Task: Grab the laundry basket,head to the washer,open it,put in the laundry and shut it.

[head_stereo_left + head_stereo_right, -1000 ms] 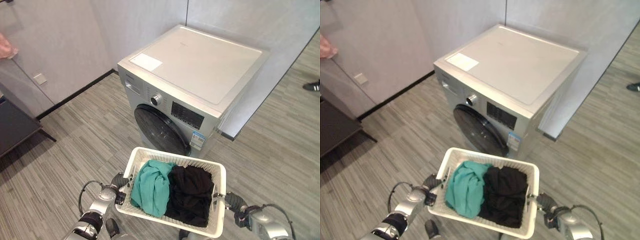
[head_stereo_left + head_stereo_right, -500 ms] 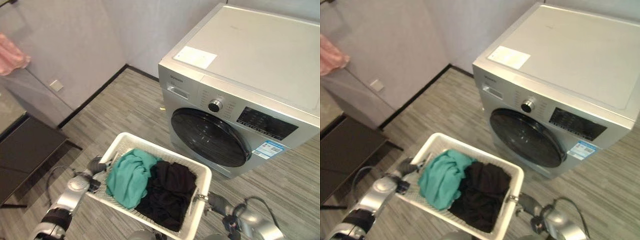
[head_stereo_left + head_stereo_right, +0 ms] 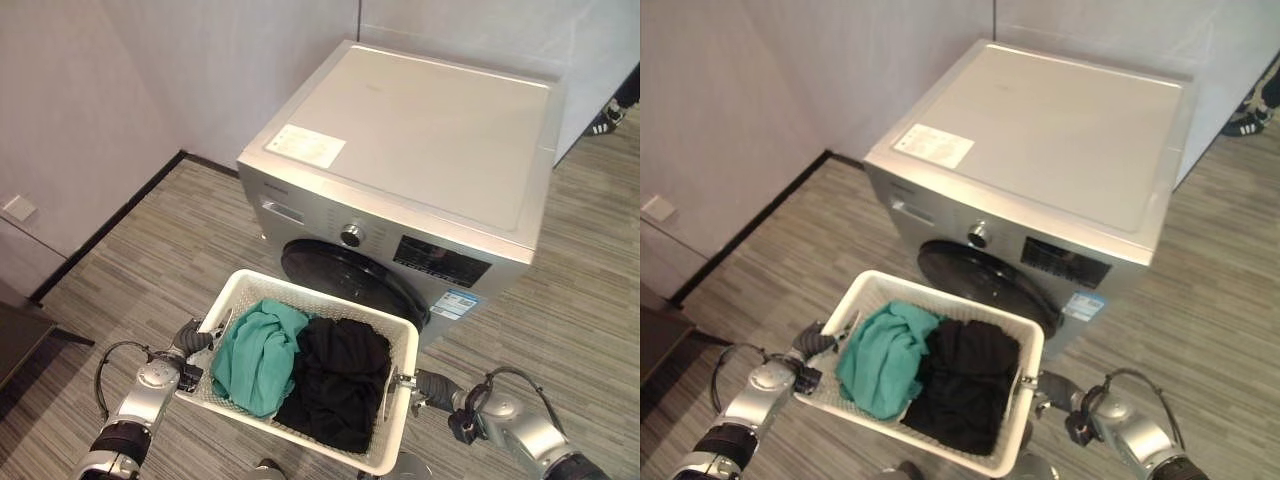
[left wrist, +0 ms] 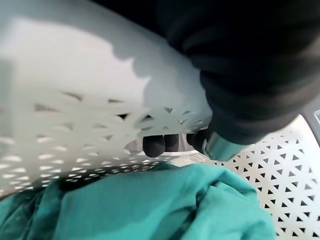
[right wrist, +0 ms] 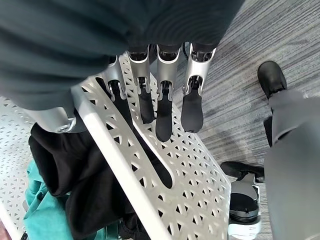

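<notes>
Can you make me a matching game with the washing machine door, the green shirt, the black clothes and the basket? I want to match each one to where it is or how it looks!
Things:
1. washer door
2. green shirt
3. black clothes
4. basket

Clues:
A. white with little holes, held by the left hand and the right hand
B. round, dark and closed
C. in the basket, on the robot's right side
D. in the basket, on the robot's left side

Pairs: 1-B, 2-D, 3-C, 4-A
</notes>
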Motion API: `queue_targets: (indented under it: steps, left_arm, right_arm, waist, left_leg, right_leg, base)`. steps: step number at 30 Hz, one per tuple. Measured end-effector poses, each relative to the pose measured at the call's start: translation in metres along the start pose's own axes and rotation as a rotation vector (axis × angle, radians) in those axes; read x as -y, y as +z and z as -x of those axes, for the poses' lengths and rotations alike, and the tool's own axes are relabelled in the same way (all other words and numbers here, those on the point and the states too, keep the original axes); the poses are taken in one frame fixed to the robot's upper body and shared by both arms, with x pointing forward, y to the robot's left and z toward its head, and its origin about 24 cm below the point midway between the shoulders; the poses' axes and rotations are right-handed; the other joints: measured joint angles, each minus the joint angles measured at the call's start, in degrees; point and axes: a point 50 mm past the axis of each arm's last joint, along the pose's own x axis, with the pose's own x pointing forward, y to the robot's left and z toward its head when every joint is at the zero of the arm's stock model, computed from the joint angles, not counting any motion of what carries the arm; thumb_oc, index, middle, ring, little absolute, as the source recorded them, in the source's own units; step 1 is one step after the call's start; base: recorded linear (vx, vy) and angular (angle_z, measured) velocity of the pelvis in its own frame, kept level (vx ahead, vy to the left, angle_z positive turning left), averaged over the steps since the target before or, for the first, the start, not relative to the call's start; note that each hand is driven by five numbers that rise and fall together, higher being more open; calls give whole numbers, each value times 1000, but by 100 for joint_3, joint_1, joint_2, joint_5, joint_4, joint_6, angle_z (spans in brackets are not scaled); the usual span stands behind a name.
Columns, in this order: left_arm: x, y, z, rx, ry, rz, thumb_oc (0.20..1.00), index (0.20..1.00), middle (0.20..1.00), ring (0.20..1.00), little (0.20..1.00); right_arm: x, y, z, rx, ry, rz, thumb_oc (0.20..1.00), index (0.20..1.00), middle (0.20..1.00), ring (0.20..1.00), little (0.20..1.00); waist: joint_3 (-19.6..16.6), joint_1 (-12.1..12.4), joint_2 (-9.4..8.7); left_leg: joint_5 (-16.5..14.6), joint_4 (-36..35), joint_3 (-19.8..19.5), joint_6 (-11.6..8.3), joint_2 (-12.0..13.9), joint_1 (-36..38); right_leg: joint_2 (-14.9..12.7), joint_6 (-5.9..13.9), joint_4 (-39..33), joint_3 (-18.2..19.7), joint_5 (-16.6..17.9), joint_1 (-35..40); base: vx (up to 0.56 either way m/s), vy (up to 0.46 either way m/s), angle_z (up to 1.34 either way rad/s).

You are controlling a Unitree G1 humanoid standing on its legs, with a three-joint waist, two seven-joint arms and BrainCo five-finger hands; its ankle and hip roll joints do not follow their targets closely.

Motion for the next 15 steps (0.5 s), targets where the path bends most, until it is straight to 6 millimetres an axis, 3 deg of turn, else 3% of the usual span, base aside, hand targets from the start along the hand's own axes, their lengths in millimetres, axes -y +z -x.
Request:
queue_targets:
  steps: [1,3,4,5,6,7,9,11,13,14,15]
  left_arm:
    - [7,-2,0,-1,-13,24,200,200,200,200,200]
    - [13,1,-1,10,-21,38,200,200,200,200,200]
    - [15,2,-1,14,-24,45,200,200,200,200,200]
    - [16,4,-2,19,-19,60,200,200,200,200,200]
    - [16,4,-3,21,-19,65,200,200,200,200,200]
    - [16,4,-3,20,-18,69,200,200,200,200,200]
    - [9,-1,-3,-6,2,65,200,200,200,200,200]
    - [7,-3,-2,-14,6,61,200,200,200,200,200]
    - [6,-4,-2,-15,5,60,200,200,200,200,200]
    - [7,-2,-1,-3,-1,59,200,200,200,200,200]
    - [7,-1,-1,2,-1,58,200,200,200,200,200]
  right_arm:
    - [5,-1,4,-9,-14,10,200,200,200,200,200]
    - [11,0,7,-11,-32,17,200,200,200,200,200]
    - [13,1,8,-7,-40,16,200,200,200,200,200]
    - [15,3,9,-3,-47,19,200,200,200,200,200]
    - [17,5,9,0,-50,25,200,200,200,200,200]
    - [17,7,9,3,-51,28,200,200,200,200,200]
    - [15,15,3,-2,-27,62,200,200,200,200,200]
    - [14,16,1,-8,-15,74,200,200,200,200,200]
    - [13,16,0,-18,-9,81,200,200,200,200,200]
    - [15,17,3,-17,-9,80,200,200,200,200,200]
    - [15,16,3,-14,-9,69,200,200,200,200,200]
  waist:
    - [-2,39,33]
    - [24,32,89]
    - [51,8,123]
    - [38,-10,166]
    - [40,3,175]
    - [47,17,174]
    - [63,56,157]
    - [72,109,179]
    - [76,113,373]
    - [85,94,554]
    - [86,56,608]
  left_leg:
    - [31,391,-434,-391,48,-188]
    - [44,363,-677,-553,-23,-311]
    - [45,269,-603,-553,34,-365]
    - [71,-235,-210,-528,76,-356]
    - [128,-466,-212,-459,31,-359]
    - [130,-628,-296,-450,72,-434]
    - [207,-1546,-910,-491,146,-446]
    - [471,-1649,-910,-379,327,-447]
    - [639,-1728,-904,-392,366,-418]
    - [875,-1653,-1010,-146,252,-388]
    - [529,-1725,-997,-154,161,-281]
  right_leg:
    - [27,-21,-225,29,42,156]
    - [50,-50,-310,12,85,217]
    - [67,-59,-311,-16,90,242]
    - [102,-79,-309,-33,67,247]
    - [121,-73,-312,-25,57,243]
    - [128,-49,-312,29,38,248]
    - [178,117,-311,179,-44,245]
    - [147,149,-311,310,11,263]
    - [61,391,-311,357,79,351]
    - [2,622,-313,376,159,417]
    - [-76,740,-312,386,224,470]
  base:
    - [15,81,-16]
    - [17,151,-5]
    - [59,231,4]
    - [101,304,1]
    - [122,343,-7]
    - [120,308,-19]
    - [114,261,-31]
    - [132,363,-38]
    - [128,384,-25]
    - [95,397,-1]
    - [95,403,12]
